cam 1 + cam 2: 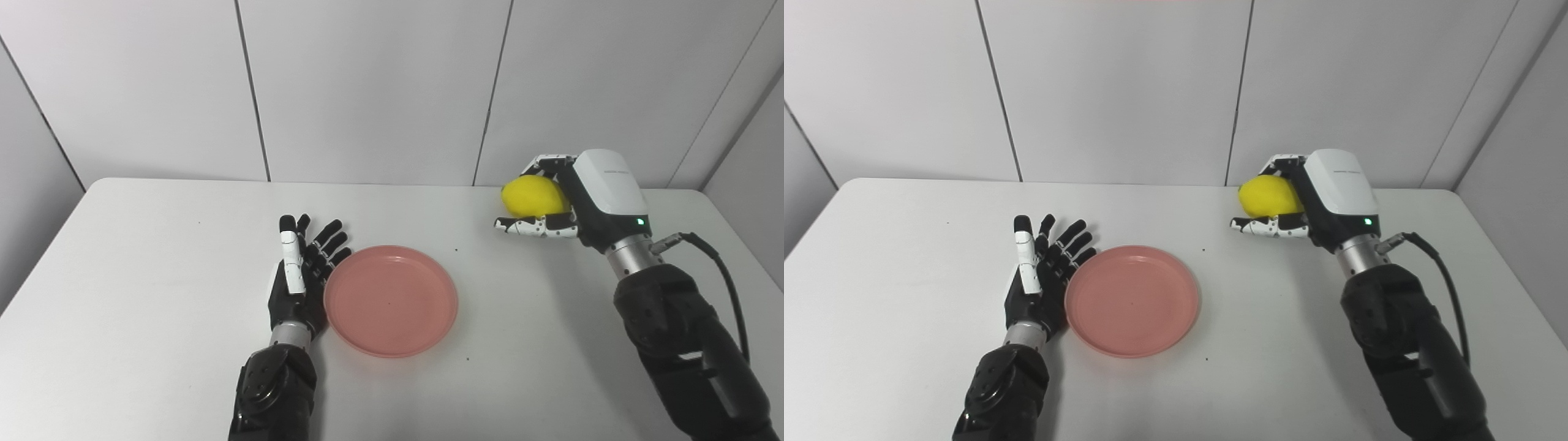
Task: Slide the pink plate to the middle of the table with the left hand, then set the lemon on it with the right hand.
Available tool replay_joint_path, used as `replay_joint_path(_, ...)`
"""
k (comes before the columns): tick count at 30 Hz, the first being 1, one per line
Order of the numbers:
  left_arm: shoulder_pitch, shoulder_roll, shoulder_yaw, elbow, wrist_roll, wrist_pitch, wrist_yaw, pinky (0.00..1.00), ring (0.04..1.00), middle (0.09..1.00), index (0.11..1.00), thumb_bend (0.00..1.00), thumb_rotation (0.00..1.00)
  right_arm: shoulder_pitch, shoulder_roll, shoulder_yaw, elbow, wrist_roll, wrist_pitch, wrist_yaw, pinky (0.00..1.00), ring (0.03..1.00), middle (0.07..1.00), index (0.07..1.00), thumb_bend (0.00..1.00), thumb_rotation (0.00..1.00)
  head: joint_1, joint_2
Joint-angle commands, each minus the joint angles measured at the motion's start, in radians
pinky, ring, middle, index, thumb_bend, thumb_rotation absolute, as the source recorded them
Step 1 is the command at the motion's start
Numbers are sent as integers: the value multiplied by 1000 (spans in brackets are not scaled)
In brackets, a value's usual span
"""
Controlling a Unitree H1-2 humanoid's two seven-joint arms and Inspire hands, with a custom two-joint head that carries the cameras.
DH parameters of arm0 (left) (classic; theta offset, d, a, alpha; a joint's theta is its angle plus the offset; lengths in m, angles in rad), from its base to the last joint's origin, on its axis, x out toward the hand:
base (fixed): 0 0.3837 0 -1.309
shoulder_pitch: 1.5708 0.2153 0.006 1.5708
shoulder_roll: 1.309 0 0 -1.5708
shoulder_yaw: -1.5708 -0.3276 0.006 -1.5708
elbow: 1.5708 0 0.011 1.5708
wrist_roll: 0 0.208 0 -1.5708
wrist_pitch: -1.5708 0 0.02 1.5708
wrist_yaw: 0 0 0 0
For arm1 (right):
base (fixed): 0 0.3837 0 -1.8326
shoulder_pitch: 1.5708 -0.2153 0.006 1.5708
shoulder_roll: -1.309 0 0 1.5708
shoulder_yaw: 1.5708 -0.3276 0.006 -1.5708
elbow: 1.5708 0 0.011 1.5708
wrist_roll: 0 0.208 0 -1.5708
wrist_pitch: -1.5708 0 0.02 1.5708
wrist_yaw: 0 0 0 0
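Starting nearest you, your left hand (pixel 298 275) stands on its side on the table (pixel 153 275) with its fingers spread and holding nothing, their edge right against the left rim of the pink plate (pixel 391 300). That plate sits roughly mid-table, so the sliding step looks finished to me. Farther back and well off to the right, your right hand (pixel 566 202) has its fingers wrapped around the far side of the lemon (pixel 534 196) with the thumb along its near side, and the fruit appears lifted off the surface. You seem to be in the carrying step: next, bring the lemon leftward and nearer, over the plate's centre, lower it, then release the grip.
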Motion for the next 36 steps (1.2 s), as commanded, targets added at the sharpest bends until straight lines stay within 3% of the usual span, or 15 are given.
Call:
replay_joint_path(1, 13, -66, -3, 0, 7, -2, 18, 808, 828, 810, 1000, 921, 941, -49, -7, -5, -31, -17, -30, -6, 124, 170, 238, 293, 560, 447, 1, 0)
replay_joint_path(11, 7, -69, -2, 11, 1, -12, 21, 812, 827, 805, 1000, 913, 934, -74, 52, 38, -35, -36, -56, 8, 115, 163, 234, 298, 561, 441, 15, -5)
replay_joint_path(16, 5, -68, -4, 15, 3, -20, 22, 816, 825, 800, 1000, 907, 933, -78, 81, 59, -36, -18, -67, 19, 129, 178, 247, 310, 560, 516, 15, -3)
replay_joint_path(27, 4, -70, -5, 19, 1, -27, 24, 817, 827, 800, 1000, 913, 931, -63, 156, 101, -44, -48, -64, 27, 147, 196, 267, 356, 564, 431, 20, -4)
replay_joint_path(36, 4, -71, -2, 23, -1, -33, 26, 803, 816, 792, 1000, 909, 929, -42, 183, 129, -21, -59, -80, 34, 163, 222, 302, 404, 552, 441, 21, -3)
